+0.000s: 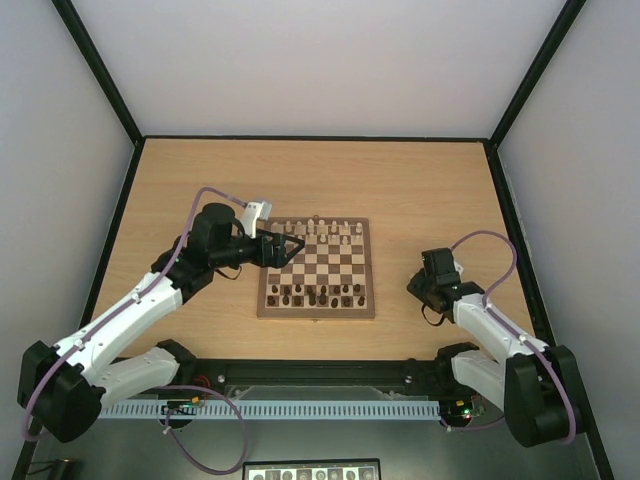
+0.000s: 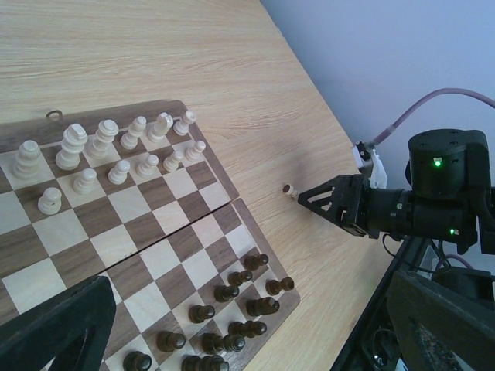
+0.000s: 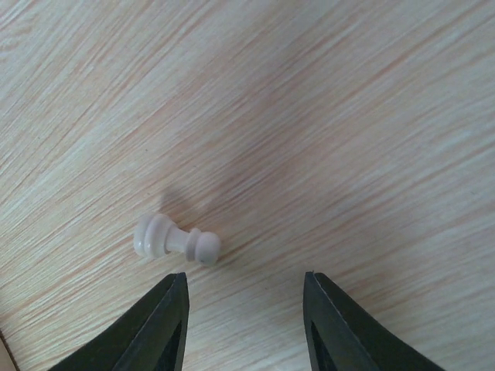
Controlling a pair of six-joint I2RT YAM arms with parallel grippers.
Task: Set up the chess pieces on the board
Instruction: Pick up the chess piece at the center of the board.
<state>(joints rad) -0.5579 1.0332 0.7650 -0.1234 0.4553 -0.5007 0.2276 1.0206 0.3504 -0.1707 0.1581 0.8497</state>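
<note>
The board (image 1: 317, 312) lies mid-table and also shows in the left wrist view (image 2: 232, 182). Pale chess pieces (image 1: 330, 231) stand along its far rows (image 2: 100, 151); dark chessmen (image 1: 318, 293) fill the near rows. One pale pawn (image 3: 176, 241) lies on its side on the table right of the board (image 2: 290, 189). My right gripper (image 3: 244, 277) is open and empty, low over the table, with the pawn just ahead of its left fingertip; it also shows in the top view (image 1: 415, 287). My left gripper (image 1: 293, 247) hovers open and empty over the board's far left part.
Black-framed walls enclose the table (image 1: 200, 180). The arm bases and a rail (image 1: 320, 405) run along the near edge. A purple cable (image 1: 490, 240) loops over the right arm.
</note>
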